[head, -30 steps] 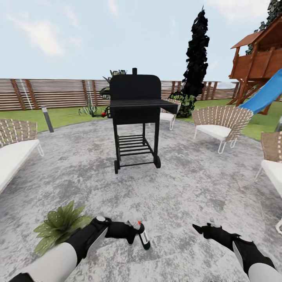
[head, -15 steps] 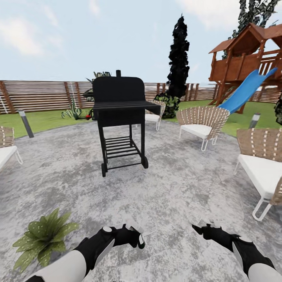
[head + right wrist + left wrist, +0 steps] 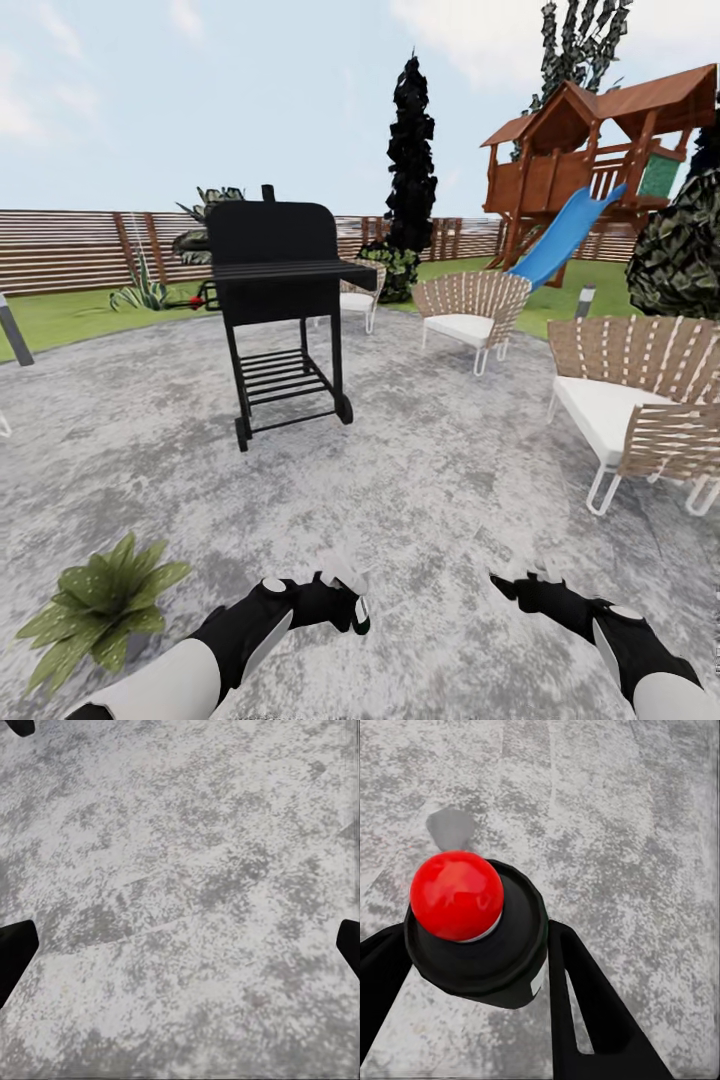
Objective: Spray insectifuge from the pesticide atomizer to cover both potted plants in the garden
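- A black barbecue grill stands upright on wheeled legs on the paving, lid shut, a slatted rack low between its legs.
- Three woven wicker chairs with white cushions: one right of the grill, a nearer one at the right edge, a third partly hidden behind the grill.
- A wooden playhouse with a blue slide stands on the grass at far right.
- A tall, dark, narrow tree rises behind the chairs.
- A short grey lamp post stands by the slide.
- A rounded dark bush sits at the right edge.
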